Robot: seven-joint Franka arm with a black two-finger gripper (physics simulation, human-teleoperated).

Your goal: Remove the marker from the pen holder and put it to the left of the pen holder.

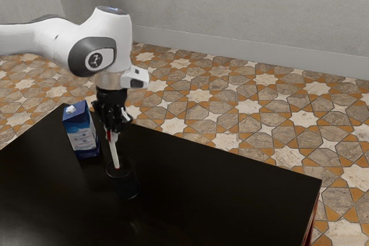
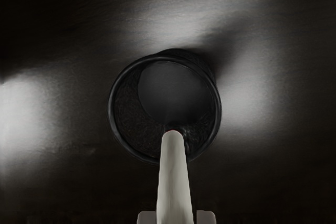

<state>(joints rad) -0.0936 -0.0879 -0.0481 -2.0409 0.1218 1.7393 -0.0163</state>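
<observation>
While the arm reaches down over your black worktop (image 1: 230,191), its end effector (image 1: 111,132) points downward, and its two fingers (image 2: 206,217) are closed around the upper part of a pale, slender marker (image 1: 115,152), one on each side. The marker slants slightly, with a touch of red at its lower end. That end is at the mouth of a round, black pen holder (image 1: 125,185); you cannot tell whether it sits just inside the rim or just above it. In the wrist view, you look down into the pen holder, its round floor visible, with the marker's tip over the opening, close to one side of the rim.

The pen holder stands upright, in from the worktop's far edge. Near the worktop's far corner at the exterior view's left, you have a blue-and-white drink carton (image 1: 82,133) with a white cap (image 1: 71,109), upright and apart from the pen holder. Beyond the worktop are a floor (image 1: 248,106) tiled in brown, orange and cream stars, and a plain grey wall (image 1: 230,10).
</observation>
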